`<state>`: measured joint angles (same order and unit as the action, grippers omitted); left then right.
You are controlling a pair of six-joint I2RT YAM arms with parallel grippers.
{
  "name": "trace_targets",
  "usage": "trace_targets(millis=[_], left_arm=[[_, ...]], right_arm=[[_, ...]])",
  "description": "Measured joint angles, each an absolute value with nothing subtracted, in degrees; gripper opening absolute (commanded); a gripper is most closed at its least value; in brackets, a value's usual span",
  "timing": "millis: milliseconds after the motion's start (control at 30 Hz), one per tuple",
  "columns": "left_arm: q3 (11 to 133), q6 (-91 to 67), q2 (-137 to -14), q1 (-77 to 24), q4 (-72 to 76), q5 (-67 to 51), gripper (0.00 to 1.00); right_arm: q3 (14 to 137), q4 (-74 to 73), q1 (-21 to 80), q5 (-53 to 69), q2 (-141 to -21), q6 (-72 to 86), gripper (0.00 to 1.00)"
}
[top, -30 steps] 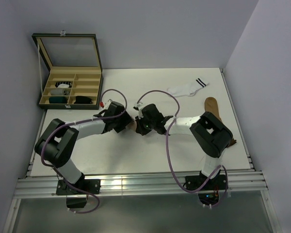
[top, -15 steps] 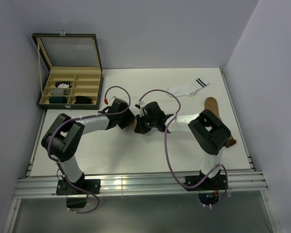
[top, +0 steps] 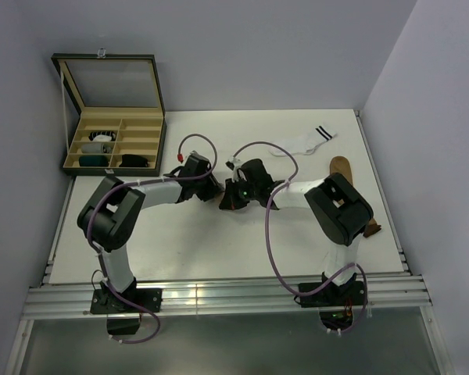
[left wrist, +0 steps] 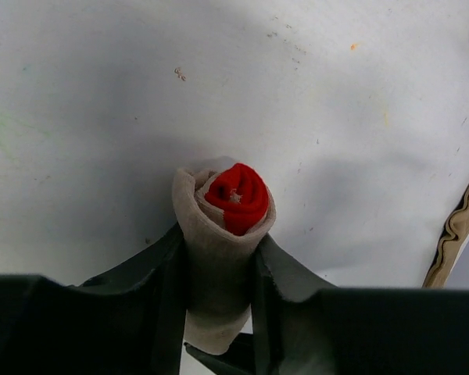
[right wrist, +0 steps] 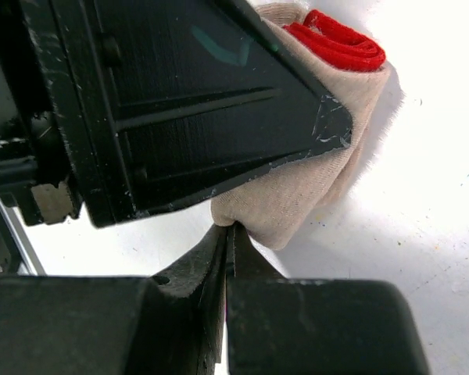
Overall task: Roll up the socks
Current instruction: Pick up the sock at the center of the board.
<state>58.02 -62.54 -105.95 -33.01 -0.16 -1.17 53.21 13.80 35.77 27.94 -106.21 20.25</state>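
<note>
In the past second the left gripper (left wrist: 219, 238) has drawn its jaws in onto the beige sock (left wrist: 215, 301) — a tight roll, red cuff at its core, at mid-table (left wrist: 102, 117). The right gripper (right wrist: 228, 234), jaws clenched, touches the roll's lower fold. This roll looks finished; the white sock (top: 303, 142) and brown sock (top: 342, 167) lie flat — unrolled.

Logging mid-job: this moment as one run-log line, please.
step: rolling | beige sock roll: red cuff at core | left gripper: shut on roll | right gripper: shut, tips at roll edge
</note>
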Motion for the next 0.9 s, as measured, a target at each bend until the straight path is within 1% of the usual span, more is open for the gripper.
trace_targets(millis=[33,67,100,133,167,200,300,400,567,733,867,900], left_arm=[[58.1,-62.2,-106.1,-33.0,-0.2,-1.3,0.29],[58.2,-62.0,-106.2,-33.0,-0.1,-1.5,0.21],[58.3,-61.9,-106.3,-33.0,-0.1,-1.7,0.16],[58.3,-61.6,-106.3,-33.0,-0.1,-1.7,0.01],[58.4,-61.4,-106.4,-33.0,-0.3,-1.7,0.0],[58.7,-61.1,-106.4,-33.0,-0.5,-1.7,0.0],[60.2,-60.1,-106.7,-33.1,-2.8,-1.1,0.0],[62.6,-58.5,-107.0,-33.6,-6.9,0.8,0.0],[66.0,-55.4,-107.8,-33.6,-13.2,2.2,0.0],[66.0,-55.2,-108.1,-32.6,-13.8,-0.2,0.0],[66.4,-55.3,-108.7,-31.8,-14.0,-3.0,0.0],[66.5,-55.3,-108.8,-31.7,-14.1,-3.4,0.0]], right_arm=[[53.2,13.8,35.6,28.2,-106.2,20.5,0.0],[53.2,13.8,35.5,28.4,-106.2,20.8,0.0],[53.2,13.9,35.4,28.6,-106.2,21.2,0.06],[53.2,13.9,35.3,28.7,-106.2,21.5,0.11],[53.2,13.9,35.2,28.7,-106.2,21.6,0.16],[53.2,13.9,35.2,28.8,-106.2,21.8,0.28],[52.4,13.5,35.2,28.5,-104.4,22.2,0.45],[51.4,11.7,34.9,26.3,-99.8,21.8,0.55],[51.0,10.0,33.0,20.6,-90.1,21.1,0.57],[50.8,10.4,33.1,15.4,-87.7,20.7,0.57],[50.2,10.8,34.8,12.1,-89.7,22.0,0.51],[50.2,10.9,35.2,11.4,-90.7,22.9,0.45]])
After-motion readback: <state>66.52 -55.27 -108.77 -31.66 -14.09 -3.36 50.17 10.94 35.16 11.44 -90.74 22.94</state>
